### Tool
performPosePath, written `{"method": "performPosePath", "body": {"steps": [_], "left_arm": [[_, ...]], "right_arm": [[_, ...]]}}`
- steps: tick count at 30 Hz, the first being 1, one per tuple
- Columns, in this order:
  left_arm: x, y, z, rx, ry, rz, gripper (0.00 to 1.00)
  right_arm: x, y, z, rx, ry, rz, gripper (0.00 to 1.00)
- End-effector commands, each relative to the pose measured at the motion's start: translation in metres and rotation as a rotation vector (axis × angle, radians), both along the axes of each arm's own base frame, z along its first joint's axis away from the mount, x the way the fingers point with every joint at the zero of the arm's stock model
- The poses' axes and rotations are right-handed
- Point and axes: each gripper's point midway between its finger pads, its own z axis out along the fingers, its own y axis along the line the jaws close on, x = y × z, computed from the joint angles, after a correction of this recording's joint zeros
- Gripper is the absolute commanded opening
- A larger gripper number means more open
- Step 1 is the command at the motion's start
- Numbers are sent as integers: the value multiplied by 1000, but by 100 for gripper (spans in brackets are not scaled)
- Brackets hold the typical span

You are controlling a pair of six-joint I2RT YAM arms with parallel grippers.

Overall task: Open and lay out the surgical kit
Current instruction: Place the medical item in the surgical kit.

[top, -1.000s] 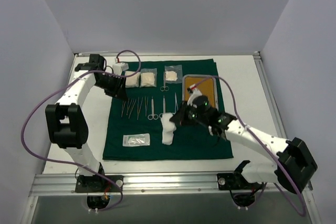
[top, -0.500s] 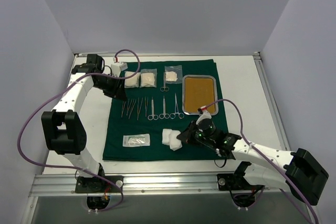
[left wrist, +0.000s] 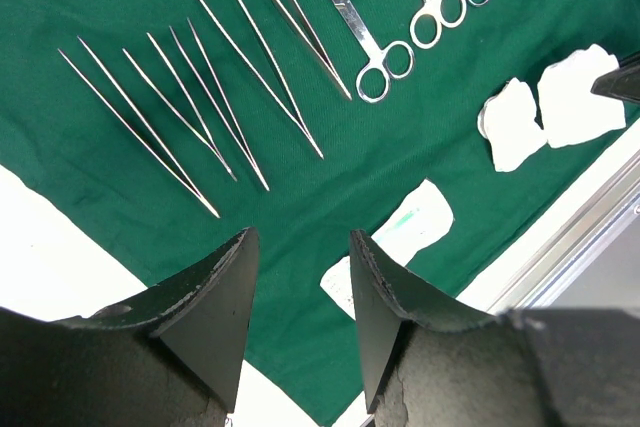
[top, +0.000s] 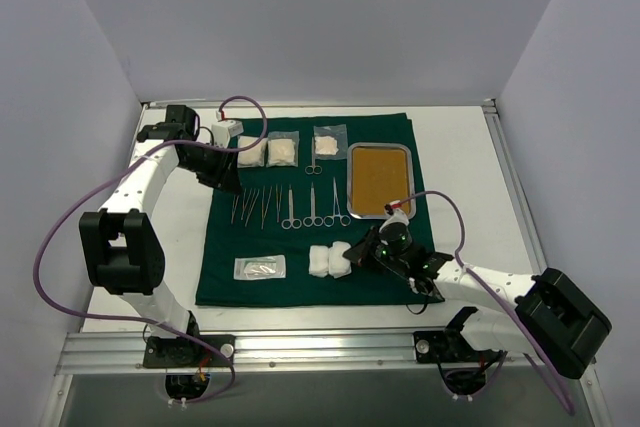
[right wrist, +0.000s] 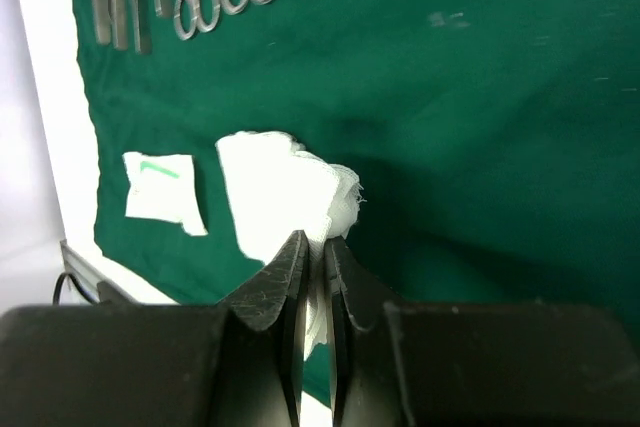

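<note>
The surgical kit lies spread on the dark green cloth. The steel tray sits at the back right, with slim forceps and scissors in a row to its left. Two white gauze pads lie side by side near the front. My right gripper is low over the cloth, shut on the edge of the right gauze pad. My left gripper hovers open and holds nothing above the cloth's left edge, near the forceps.
Three bagged gauze packets line the cloth's back edge. A clear packet lies at the front left. A small white camera is mounted on the left gripper. Metal rails border the table's front and right edges.
My right arm came down toward the cloth, bringing the gauze with it; the pads now lie side by side. The left arm shifted slightly.
</note>
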Motion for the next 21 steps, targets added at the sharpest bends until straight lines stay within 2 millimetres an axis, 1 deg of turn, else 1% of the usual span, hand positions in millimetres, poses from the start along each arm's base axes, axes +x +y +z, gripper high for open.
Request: {"method": "performPosePath", "body": {"steps": [1, 5, 13, 14, 15, 16, 17, 18, 19, 20, 21], "left_arm": [[-3, -2, 12, -16, -33, -9, 50], [-3, -2, 12, -15, -31, -10, 50], [-4, -2, 15, -15, -40, -11, 50], [-4, -2, 15, -15, -40, -11, 50], [-4, -2, 15, -15, -40, -11, 51], [-4, -2, 15, -15, -38, -11, 50], [-4, -2, 15, -17, -37, -11, 50], [-4, -2, 15, -15, -38, -11, 50], [-5, -2, 14, -15, -35, -11, 51], [-4, -2, 14, -14, -38, -13, 50], [-4, -2, 14, -13, -37, -11, 50]], "right_arm": [[6, -11, -3, -4, -19, -42, 0], [3, -17, -12, -25, 0, -43, 0], [-1, -23, -19, -54, 17, -42, 0], [-1, -23, -20, -64, 19, -40, 10], [1, -23, -17, -66, 13, -39, 16], [-1, -25, -20, -87, 27, -35, 21], [0, -27, -20, -106, 25, -34, 30], [3, -26, -16, -117, 14, -37, 34], [1, -29, -18, -138, 28, -34, 37], [1, -30, -18, -153, 25, -29, 41], [3, -31, -15, -172, 26, -32, 43]]}}
